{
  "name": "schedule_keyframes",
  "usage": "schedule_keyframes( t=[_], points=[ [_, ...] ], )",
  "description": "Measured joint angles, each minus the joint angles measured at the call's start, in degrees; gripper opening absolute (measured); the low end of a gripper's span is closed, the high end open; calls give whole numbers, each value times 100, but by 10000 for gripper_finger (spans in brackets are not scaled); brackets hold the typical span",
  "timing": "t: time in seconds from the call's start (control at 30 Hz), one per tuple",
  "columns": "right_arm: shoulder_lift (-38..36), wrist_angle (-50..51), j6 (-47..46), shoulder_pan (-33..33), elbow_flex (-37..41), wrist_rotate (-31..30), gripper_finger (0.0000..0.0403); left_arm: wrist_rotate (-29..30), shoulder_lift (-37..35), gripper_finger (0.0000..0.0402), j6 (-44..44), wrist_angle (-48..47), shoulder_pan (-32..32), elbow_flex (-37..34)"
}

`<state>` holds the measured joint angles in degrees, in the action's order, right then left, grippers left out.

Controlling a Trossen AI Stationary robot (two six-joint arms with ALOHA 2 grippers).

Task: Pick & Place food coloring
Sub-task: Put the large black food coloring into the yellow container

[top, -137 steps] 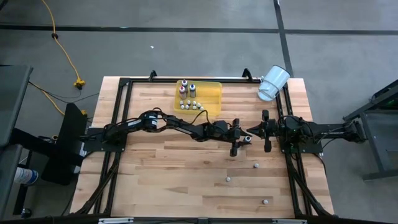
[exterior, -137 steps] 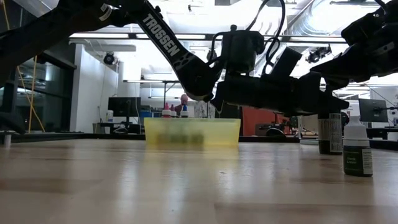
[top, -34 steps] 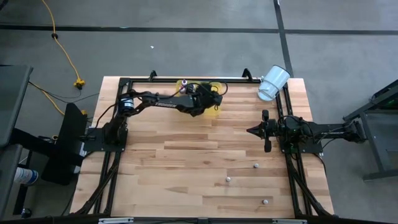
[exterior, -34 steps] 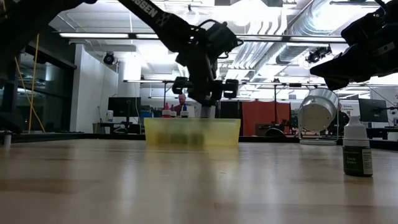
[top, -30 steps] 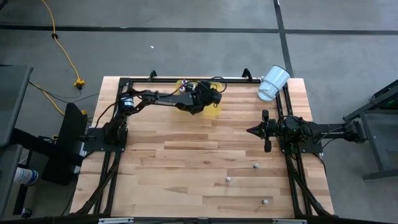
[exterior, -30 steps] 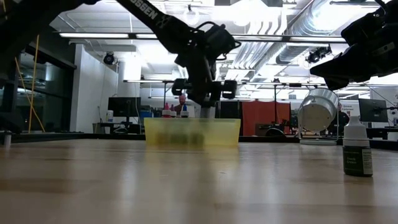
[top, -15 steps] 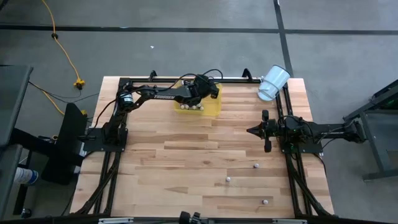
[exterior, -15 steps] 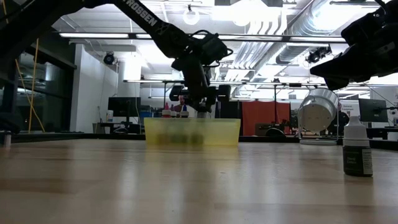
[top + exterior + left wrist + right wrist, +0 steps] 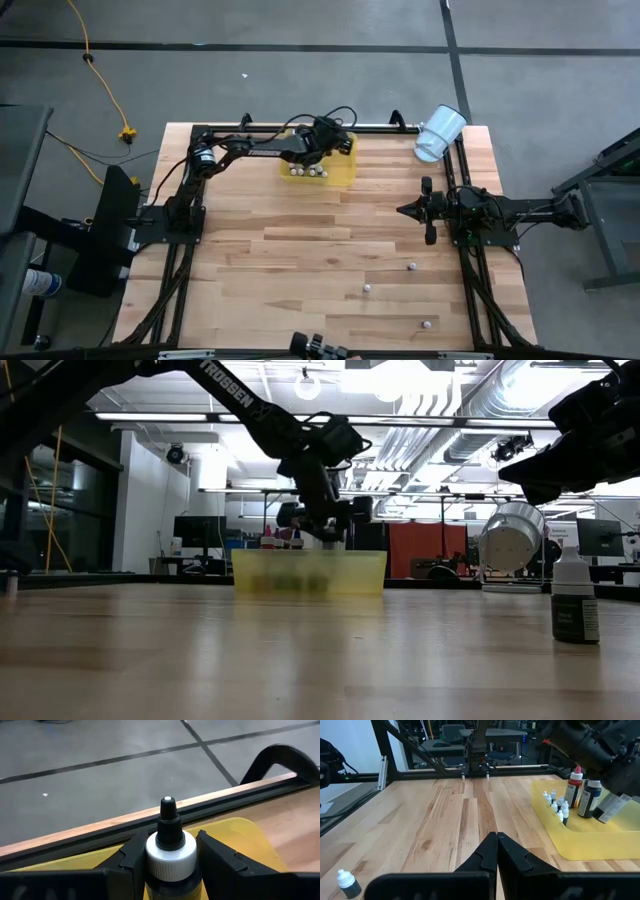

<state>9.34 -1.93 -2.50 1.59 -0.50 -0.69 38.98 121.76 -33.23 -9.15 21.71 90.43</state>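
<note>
Left claw [image 9: 330, 143] over the yellow tray [image 9: 343, 170] at the tabletop's [image 9: 300, 260] far edge, clenched on one food coloring bottle [image 9: 171, 854]: in the left wrist view both dark fingers [image 9: 134, 857] press the ribbed white cap, with the dark nozzle standing up between them. Low view shows that claw [image 9: 322, 518] just above the tray rim [image 9: 308, 555]. Inside the tray, seen from above, a cluster of tiny whitish bottles [image 9: 306, 171] sits at the near-left part; right wrist view shows the same small ones [image 9: 556, 805] beside two taller bottles, one red-bodied [image 9: 573, 787], one dark [image 9: 587, 797], all upright. Three loose small bottles stand on the bare wood well apart from the tray, in the near-right area: one [image 9: 411, 266], another [image 9: 367, 288], a third [image 9: 427, 324] nearest the front edge. One of these shows large at the right of the low view, white cap and dark body, upright [image 9: 574, 600]. Right claw [image 9: 405, 210] held at mid-right of the tabletop, away from all bottles, its fingers closed together on nothing in the right wrist view [image 9: 496, 851]. White cup [image 9: 438, 133] lies tipped on its side at the far-right corner.
</note>
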Motion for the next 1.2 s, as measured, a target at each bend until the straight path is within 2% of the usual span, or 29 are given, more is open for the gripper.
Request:
schedule_keyframes(
  t=[0.17,0.93,1.03,1.2],
  points=[
    [2,0,0,2,-1,2,0,-215,55,139,2,52,2,-6],
    [2,0,0,2,-1,1,0,-344,50,145,166,48,2,-2],
    [2,0,0,0,1,1,0,-404,54,161,151,49,2,-2],
    [2,0,0,2,1,0,0,-513,139,209,149,65,1,-11]
  ],
)
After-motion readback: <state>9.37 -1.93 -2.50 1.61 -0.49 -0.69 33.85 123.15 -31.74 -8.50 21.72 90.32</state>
